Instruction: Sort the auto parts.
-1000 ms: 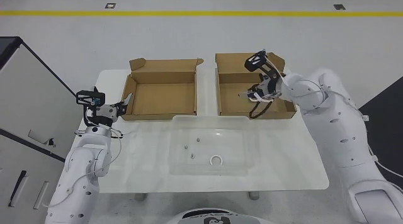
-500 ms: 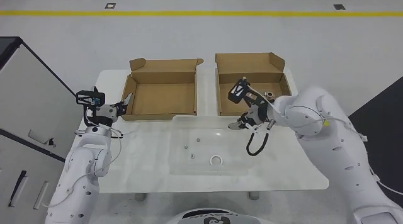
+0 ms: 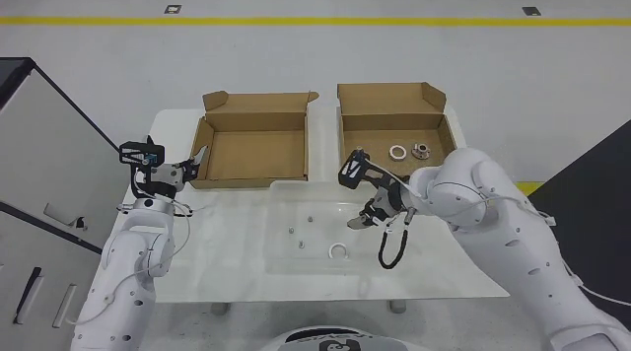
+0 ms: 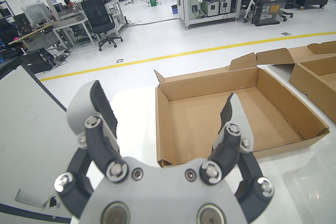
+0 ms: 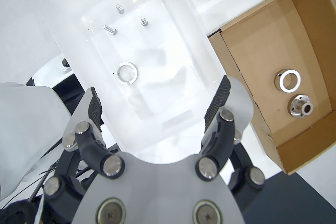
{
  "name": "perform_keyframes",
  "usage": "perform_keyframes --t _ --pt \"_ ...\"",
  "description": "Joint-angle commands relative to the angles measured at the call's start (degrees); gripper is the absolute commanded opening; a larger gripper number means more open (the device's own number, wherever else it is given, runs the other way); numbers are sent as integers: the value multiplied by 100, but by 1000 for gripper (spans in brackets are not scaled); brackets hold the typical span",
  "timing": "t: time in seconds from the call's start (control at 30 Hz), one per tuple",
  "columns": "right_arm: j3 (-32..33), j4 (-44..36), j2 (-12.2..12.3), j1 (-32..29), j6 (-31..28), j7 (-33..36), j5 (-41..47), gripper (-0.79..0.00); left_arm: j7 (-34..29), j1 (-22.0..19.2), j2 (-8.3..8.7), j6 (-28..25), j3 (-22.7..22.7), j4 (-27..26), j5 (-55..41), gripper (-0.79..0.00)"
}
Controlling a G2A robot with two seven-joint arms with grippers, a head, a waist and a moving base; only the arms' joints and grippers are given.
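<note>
A clear tray (image 3: 325, 185) in the middle of the table holds a metal ring (image 3: 338, 250) and three small pins (image 3: 299, 245). In the right wrist view the ring (image 5: 127, 72) and the pins (image 5: 109, 29) lie ahead of my right gripper (image 5: 159, 87). It hangs open and empty above the tray's right part (image 3: 363, 218). The right cardboard box (image 3: 394, 124) holds a second ring (image 5: 288, 80) and a flanged hub (image 5: 300, 107). My left gripper (image 3: 194, 162) stands open beside the left box (image 3: 251, 149), which is empty (image 4: 199, 120).
Both boxes sit side by side at the table's far side, flaps open. A black cable loop (image 3: 389, 252) hangs from the right arm over the tray's right end. A grey cabinet (image 3: 39, 144) stands left of the table.
My right arm has swung from above the right box to over the tray, its gripper empty. A ring and hub now show in that box. The left arm has kept still.
</note>
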Motion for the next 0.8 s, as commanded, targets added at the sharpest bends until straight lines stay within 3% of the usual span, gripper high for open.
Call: perform_keyframes --t 0.0,0.43,0.77 --pt "-15 3 1 9 9 -21 -8 0 0 0 0 0 0 0 0 0" --pt "-15 3 1 9 9 -21 -8 0 0 0 0 0 0 0 0 0" --pt "-888 -29 -94 386 33 296 -483 0 0 0 0 0 0 0 0 0"
